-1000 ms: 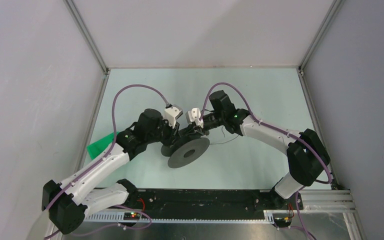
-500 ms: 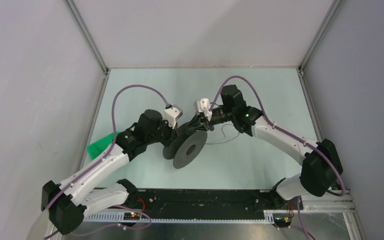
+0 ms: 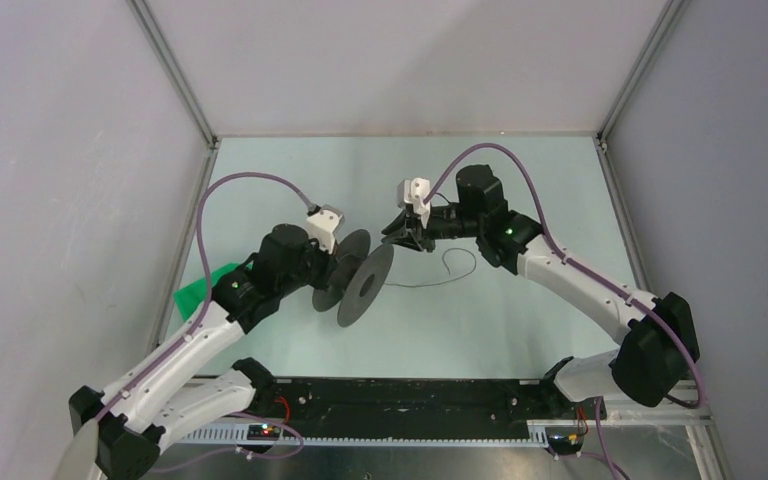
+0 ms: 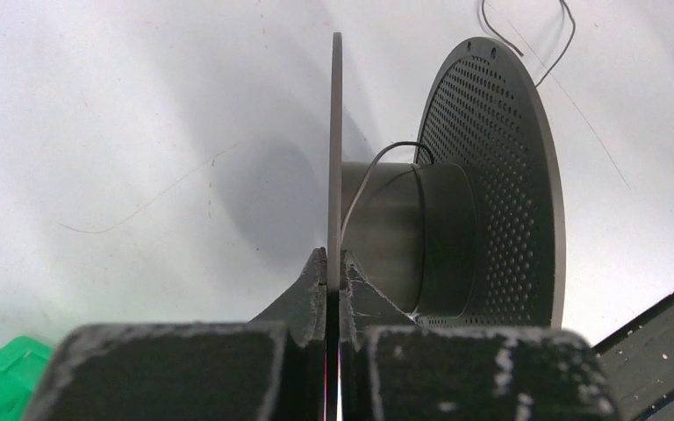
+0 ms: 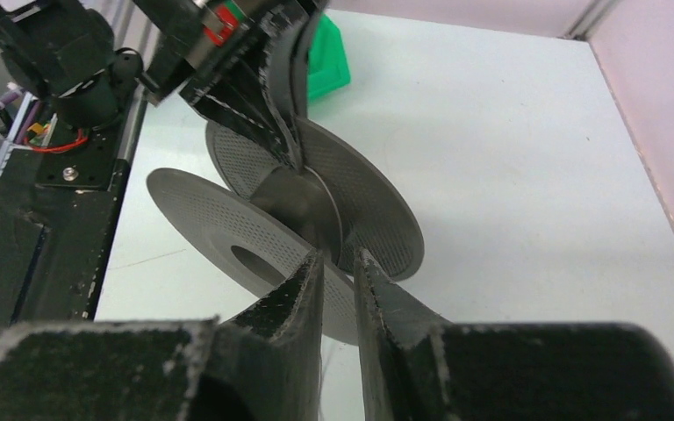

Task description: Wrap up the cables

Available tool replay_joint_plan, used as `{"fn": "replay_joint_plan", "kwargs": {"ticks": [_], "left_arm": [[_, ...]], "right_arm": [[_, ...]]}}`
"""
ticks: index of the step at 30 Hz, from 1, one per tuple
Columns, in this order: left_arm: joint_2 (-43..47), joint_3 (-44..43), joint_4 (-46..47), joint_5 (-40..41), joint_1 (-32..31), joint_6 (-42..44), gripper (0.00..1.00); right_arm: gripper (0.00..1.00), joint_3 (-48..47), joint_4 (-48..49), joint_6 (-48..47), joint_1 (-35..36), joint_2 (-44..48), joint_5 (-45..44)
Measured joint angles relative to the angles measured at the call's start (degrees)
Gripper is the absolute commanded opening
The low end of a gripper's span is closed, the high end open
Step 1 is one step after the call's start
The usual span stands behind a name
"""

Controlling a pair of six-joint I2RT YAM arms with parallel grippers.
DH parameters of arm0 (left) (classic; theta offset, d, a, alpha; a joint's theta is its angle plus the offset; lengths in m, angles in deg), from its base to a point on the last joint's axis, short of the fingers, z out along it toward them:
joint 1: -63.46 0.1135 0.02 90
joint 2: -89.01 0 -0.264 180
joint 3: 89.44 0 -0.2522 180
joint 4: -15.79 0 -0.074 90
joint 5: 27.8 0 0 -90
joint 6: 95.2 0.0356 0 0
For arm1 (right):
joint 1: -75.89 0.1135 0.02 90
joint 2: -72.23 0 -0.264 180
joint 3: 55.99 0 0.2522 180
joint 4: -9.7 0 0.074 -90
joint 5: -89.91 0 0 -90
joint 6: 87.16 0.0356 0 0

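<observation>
Pinching the spool [image 3: 365,285] by one flange rim with the left gripper [image 4: 333,274], discs on edge, hub axis level, running left to right. Over to the cable [image 3: 457,262]: looped on the hub, trailing rightward along the desk [image 3: 520,180], curling near the right gripper [image 3: 403,240], the closer one. Hovering beside the far flange, fingers [image 5: 303,288] almost together, impossible to tell whether nipping the wire.
</observation>
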Motion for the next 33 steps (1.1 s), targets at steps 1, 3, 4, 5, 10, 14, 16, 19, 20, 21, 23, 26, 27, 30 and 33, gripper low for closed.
{"fn": "replay_joint_plan", "kwargs": {"ticks": [1,3,4,5,10,14,16,19,20,21,23,26,27,30,33], "left_arm": [[0.5,0.0,0.0,0.4,0.0,0.0,0.0],[1.2,0.0,0.0,1.1,0.0,-0.2,0.0],[1.3,0.0,0.0,1.5,0.0,-0.3,0.0],[1.3,0.0,-0.1,1.6,0.0,-0.4,0.0],[1.4,0.0,-1.2,3.3,0.1,-2.3,0.0],[3.0,-0.1,-3.0,2.9,1.5,-4.1,0.0],[5.2,-0.7,-4.0,2.6,2.9,-5.6,0.0],[8.2,-2.9,-5.5,1.9,4.2,-7.3,0.0],[9.2,-4.1,-5.9,1.6,4.5,-8.0,0.0],[9.9,-5.0,-5.9,1.2,4.6,-8.5,0.0],[11.3,-7.4,-6.0,0.6,4.8,-9.9,0.0],[12.7,-9.6,-6.0,-0.7,4.8,-12.2,0.0],[13.3,-10.0,-6.0,-0.8,4.8,-13.0,0.0],[14.7,-11.0,-6.4,-0.8,4.8,-15.6,0.0],[15.6,-12.7,-7.2,-0.8,4.8,-18.2,0.0]], "right_arm": [[0.23,0.0,0.0,0.3,0.0,0.0,-0.5],[0.23,0.0,0.3,1.6,-0.2,0.0,-1.7],[0.23,0.0,0.7,2.1,-0.2,0.0,-2.1],[0.23,0.1,1.2,3.0,-0.2,0.0,-2.7],[0.24,2.4,4.7,7.8,-0.3,1.0,-6.4],[0.24,5.0,5.1,12.1,-0.4,2.6,-12.0],[0.26,5.9,5.0,13.1,-0.5,2.7,-14.3],[0.3,10.2,7.3,12.8,-0.1,3.2,-16.8],[0.31,12.6,8.7,12.4,0.3,3.6,-17.3],[0.33,15.6,10.2,12.1,1.0,4.1,-17.5],[0.38,20.4,13.2,11.8,1.9,4.6,-17.4],[0.39,25.1,18.2,11.3,2.7,4.6,-16.4],[0.38,25.7,19.6,11.2,2.7,4.6,-16.0],[0.39,27.5,26.3,9.9,2.8,4.4,-14.2],[0.4,30.0,33.9,8.2,2.8,4.3,-12.5]]}}
